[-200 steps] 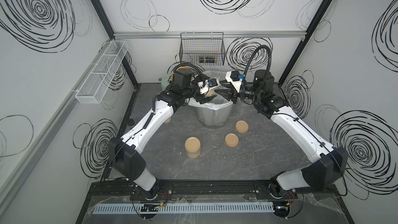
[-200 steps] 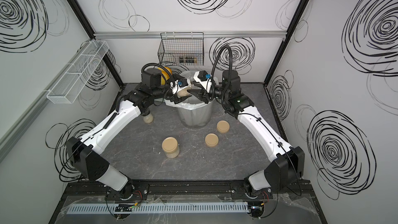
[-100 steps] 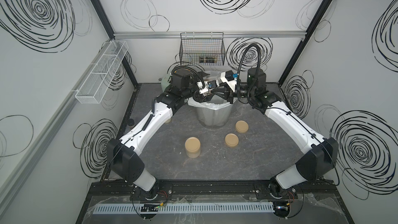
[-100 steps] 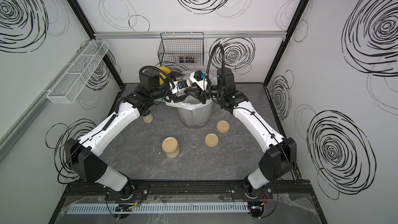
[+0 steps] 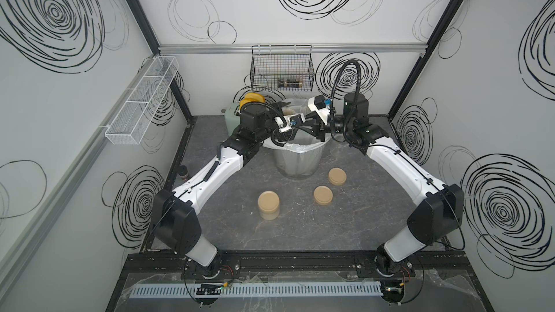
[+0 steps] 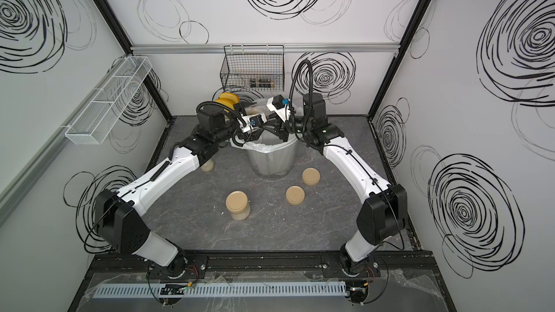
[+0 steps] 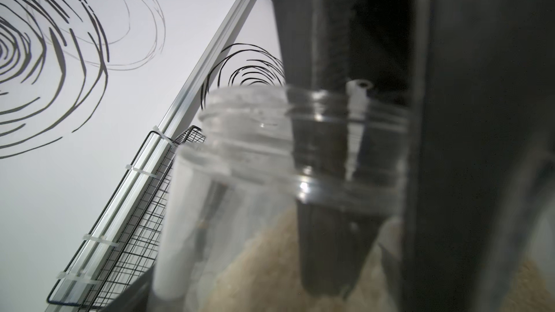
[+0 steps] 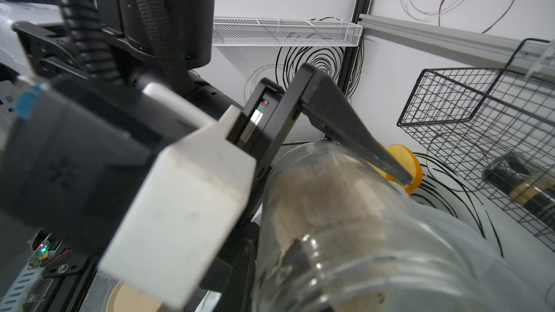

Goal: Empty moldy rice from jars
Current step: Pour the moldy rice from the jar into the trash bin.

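One clear wide-mouth jar, lid off, is held above silver mesh bin w/ clear liner. Beige moldy rice lies at base end, none at mouth. L gripper is clamped round jar body. R gripper appears closed on rim, one finger seen inside mouth. Step judged: two-handed regrip before pour. Next: mouth to be tipped down over bin, grip kept firm. Tan-lidded full jar and two loose tan lids noted nr front.
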Action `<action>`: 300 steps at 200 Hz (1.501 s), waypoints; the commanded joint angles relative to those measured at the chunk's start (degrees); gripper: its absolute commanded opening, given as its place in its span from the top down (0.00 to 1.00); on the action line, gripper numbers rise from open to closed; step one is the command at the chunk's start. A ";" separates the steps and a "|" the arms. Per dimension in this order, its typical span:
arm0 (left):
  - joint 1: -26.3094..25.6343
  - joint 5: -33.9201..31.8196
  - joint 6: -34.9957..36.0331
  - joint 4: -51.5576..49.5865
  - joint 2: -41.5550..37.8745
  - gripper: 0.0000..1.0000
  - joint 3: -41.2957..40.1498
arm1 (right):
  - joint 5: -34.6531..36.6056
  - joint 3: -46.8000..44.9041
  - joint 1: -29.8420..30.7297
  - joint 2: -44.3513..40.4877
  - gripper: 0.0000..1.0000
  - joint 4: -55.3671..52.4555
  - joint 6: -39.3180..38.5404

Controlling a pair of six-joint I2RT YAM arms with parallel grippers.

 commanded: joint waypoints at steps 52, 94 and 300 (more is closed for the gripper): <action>0.03 -14.11 11.74 17.82 -2.72 0.04 -2.76 | 1.93 3.41 -1.11 -0.27 1.00 4.61 3.28; -1.02 -16.88 17.61 23.37 -3.42 0.04 -4.72 | 1.45 3.88 -1.02 0.61 1.00 5.54 4.61; -5.74 -16.85 -23.81 4.51 -12.03 0.04 3.01 | 3.16 0.98 -2.44 -0.47 1.00 13.90 15.06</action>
